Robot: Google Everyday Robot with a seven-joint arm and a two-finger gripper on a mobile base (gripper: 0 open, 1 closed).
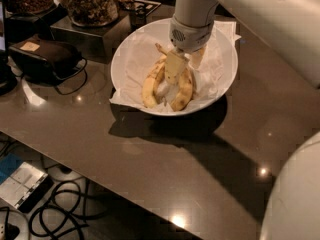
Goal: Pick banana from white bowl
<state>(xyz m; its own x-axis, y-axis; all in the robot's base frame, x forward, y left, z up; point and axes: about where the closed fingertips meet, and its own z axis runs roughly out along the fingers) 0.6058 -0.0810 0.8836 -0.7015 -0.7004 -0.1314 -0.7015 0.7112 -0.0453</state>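
The white bowl (131, 49), wide and lined with crumpled white paper, stands on the dark table. Two bananas lie in it. The banana (151, 84) is the longer, slimmer one on the left, with its stem pointing up and back. A shorter brown-speckled banana (183, 93) lies to its right. My gripper (186, 64) reaches down into the bowl from above, right over the upper ends of both bananas. Its fingers (175, 66) stand apart and hold nothing. The upper ends of the bananas are partly hidden behind them.
A dark pouch with a cord (42, 58) lies left of the bowl. Glass jars of snacks (90, 4) stand on a box behind it. A white paper (227, 30) lies behind the bowl. Cables (60, 211) lie on the floor below the table's front edge.
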